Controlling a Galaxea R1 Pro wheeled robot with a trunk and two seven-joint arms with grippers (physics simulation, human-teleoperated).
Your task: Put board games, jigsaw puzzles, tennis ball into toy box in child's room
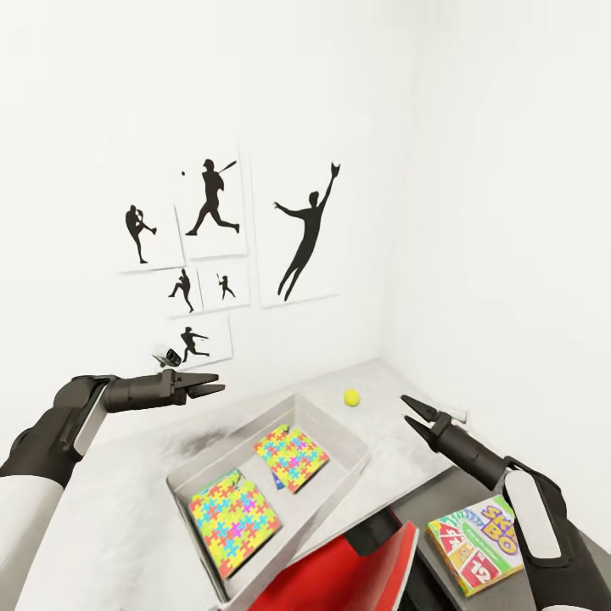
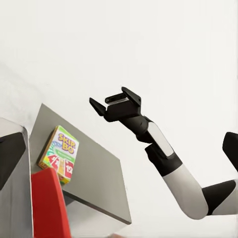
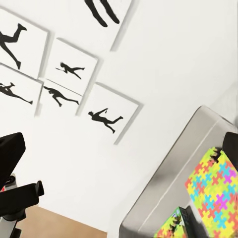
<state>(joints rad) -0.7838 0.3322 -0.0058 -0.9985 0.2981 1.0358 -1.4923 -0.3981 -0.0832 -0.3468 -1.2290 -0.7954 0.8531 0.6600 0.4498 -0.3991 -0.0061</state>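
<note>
A shallow pale grey toy box point(image 1: 344, 441) sits on the pale grey table point(image 1: 119, 492), set at an angle in the head view. Two jigsaw puzzles lie flat inside it: one point(image 1: 291, 457) toward the far end, the other point(image 1: 234, 513) toward the near end, both in bright yellow, pink, blue and green. A sliver of a small blue game box point(image 1: 277, 481) peeks out between them, mostly hidden under the far puzzle. A red object point(image 1: 339, 573) crosses in front of the toy box's near corner and is cut off by the picture's edge; what it is cannot be made out.

Beyond the toy box, near the room's corner, a yellow-green tennis ball point(image 1: 351, 396) rests on the table, well apart from the box. To the right of the toy box, on the lower dark grey cabinet top point(image 1: 441, 496), lies a colourful board game point(image 1: 475, 543) printed "Skip Bo"; the right arm partly covers it.

The left gripper point(image 1: 212, 389) hangs above the table left of the toy box, holding nothing, its fingers parted. The right gripper point(image 1: 409, 408) hovers right of the toy box, fingers spread and empty. The left wrist view shows that spread point(image 2: 115, 105) clearly, plus the board game point(image 2: 59, 152) on the cabinet top point(image 2: 94, 171). The right wrist view shows the toy box wall point(image 3: 168, 183), a puzzle point(image 3: 214, 186), and silhouette posters point(image 3: 106, 116) on the white wall.
</note>
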